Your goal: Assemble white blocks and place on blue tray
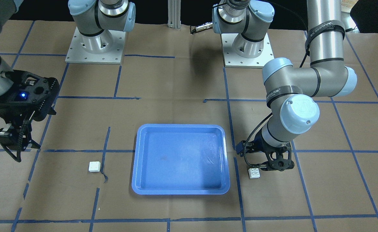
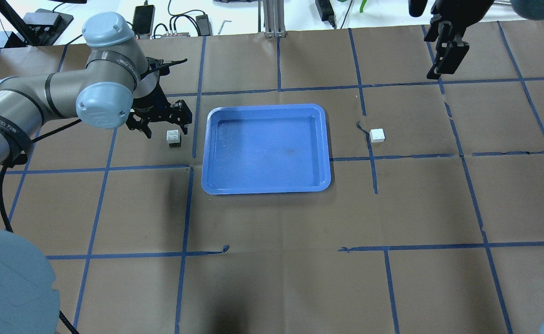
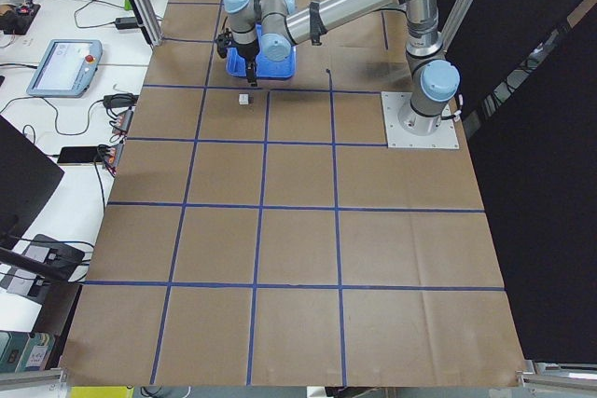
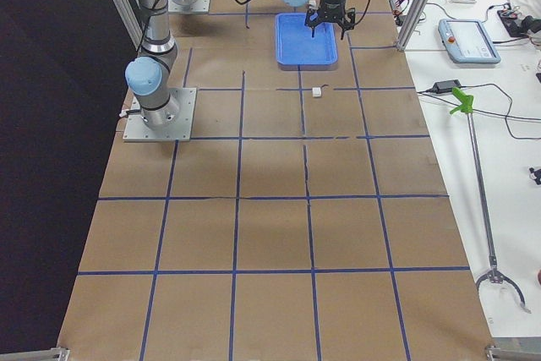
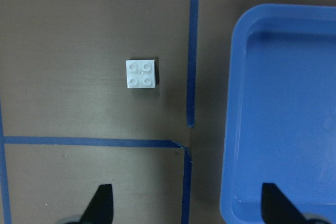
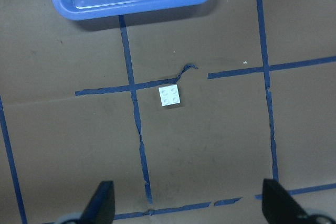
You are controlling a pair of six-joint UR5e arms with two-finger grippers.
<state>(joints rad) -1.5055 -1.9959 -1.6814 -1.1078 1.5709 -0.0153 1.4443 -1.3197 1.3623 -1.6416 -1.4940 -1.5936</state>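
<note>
One white block [image 2: 173,137] lies on the table just left of the blue tray [image 2: 207,153]; it also shows in the left wrist view [image 5: 141,73] and the front view [image 1: 254,173]. My left gripper [image 2: 165,126] is open and empty, low beside this block and not touching it. The second white block [image 2: 377,135] lies right of the tray, also in the right wrist view [image 6: 170,96] and the front view [image 1: 94,166]. My right gripper [image 2: 444,58] is open and empty, held high and a little to the right of that block. The tray [image 1: 180,193] holds nothing.
Brown paper with blue tape lines [image 2: 279,88] covers the table. Both arm bases [image 1: 95,45] stand on metal plates at the robot's side. Screens and cables [image 3: 65,62] lie on side benches off the table.
</note>
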